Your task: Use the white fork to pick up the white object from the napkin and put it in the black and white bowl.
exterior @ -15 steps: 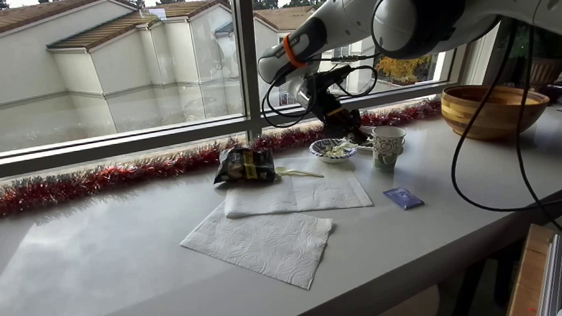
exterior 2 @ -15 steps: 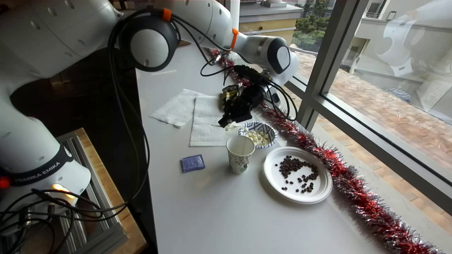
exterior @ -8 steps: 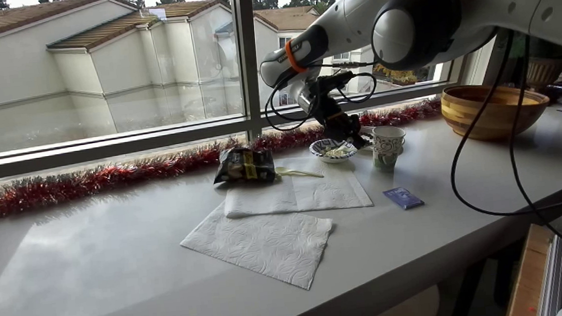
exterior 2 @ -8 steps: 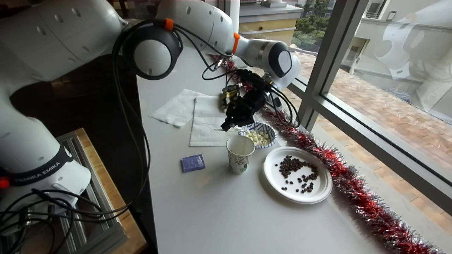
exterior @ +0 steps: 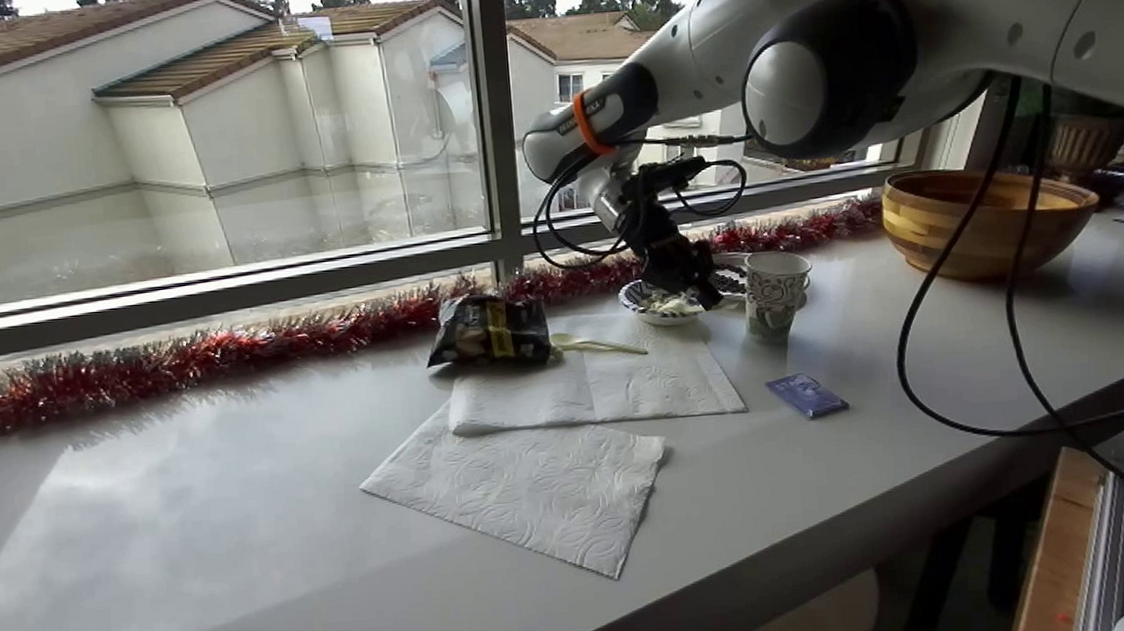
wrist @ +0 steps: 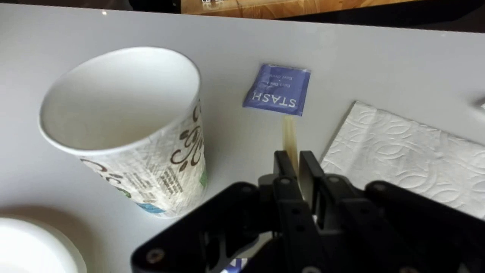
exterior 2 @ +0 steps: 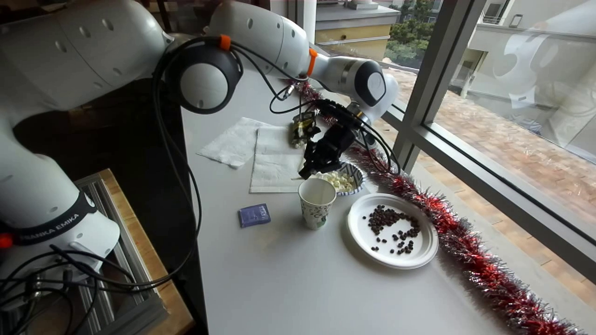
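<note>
The white fork [wrist: 289, 133] is sitting clamped in the pincer [wrist: 293, 156], one slim pale end jutting out, the rest hidden. Near it, the shallow black and white bowl [exterior 2: 357, 175], its dark pattern looking bluish, is standing upright, carrying white pieces [exterior 2: 342, 183]. The folded white napkin [exterior: 663, 385] is lying flat on the worktop [exterior: 242, 581]; whether the bowl is resting on its edge or beside it is not showing.

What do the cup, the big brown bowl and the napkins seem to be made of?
Cup: probably paper, matte, judging by its printed pattern and rolled-looking rim. Big brown bowl: apparently wood, faintly glossy, from the strips of differing tone. Napkins: likely paper, matte, with an embossed pattern.
</note>
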